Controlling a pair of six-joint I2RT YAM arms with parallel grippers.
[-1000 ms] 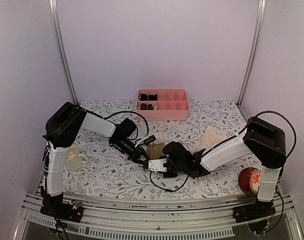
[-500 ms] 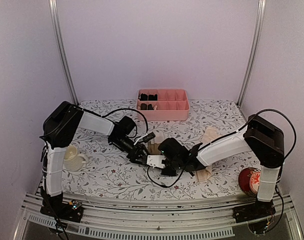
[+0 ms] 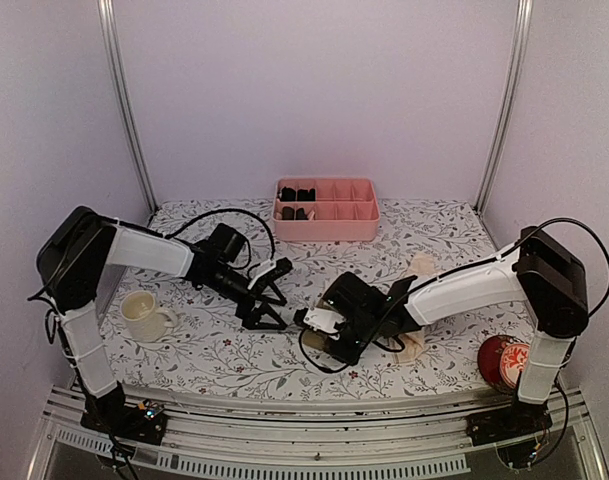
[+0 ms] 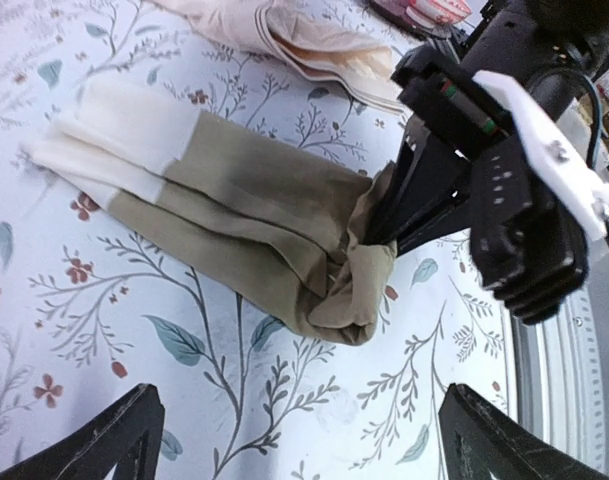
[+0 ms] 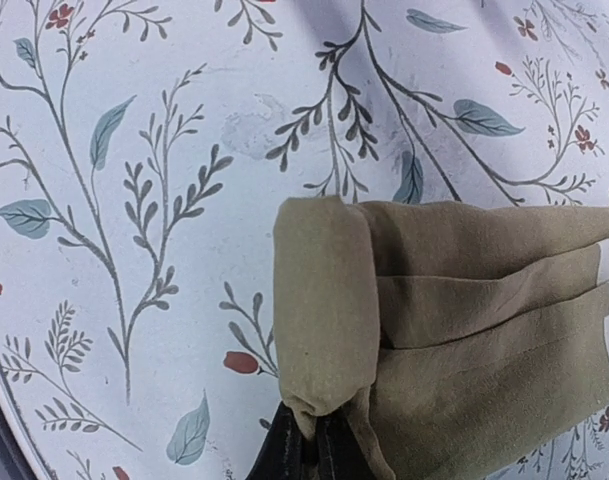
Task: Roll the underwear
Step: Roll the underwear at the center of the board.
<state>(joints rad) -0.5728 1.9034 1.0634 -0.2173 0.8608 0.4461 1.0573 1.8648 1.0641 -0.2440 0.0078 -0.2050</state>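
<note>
1. The right gripper (image 5: 309,447) is pressed together, pinching the bunched, partly rolled end of the olive-brown underwear (image 4: 254,200), which lies folded at the near middle of the table (image 3: 204,350).
2. Just left of it, the left gripper (image 4: 299,440) is spread wide and touches nothing.
3. The peach underwear (image 4: 304,45) lies crumpled farther right.

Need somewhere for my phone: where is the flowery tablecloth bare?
Bare: the back right corner, between the pink compartment tray and the right arm; and the near strip right of the cream mug. Crowded: the middle, with the left gripper, the right gripper and the olive-brown fabric underwear.
</note>
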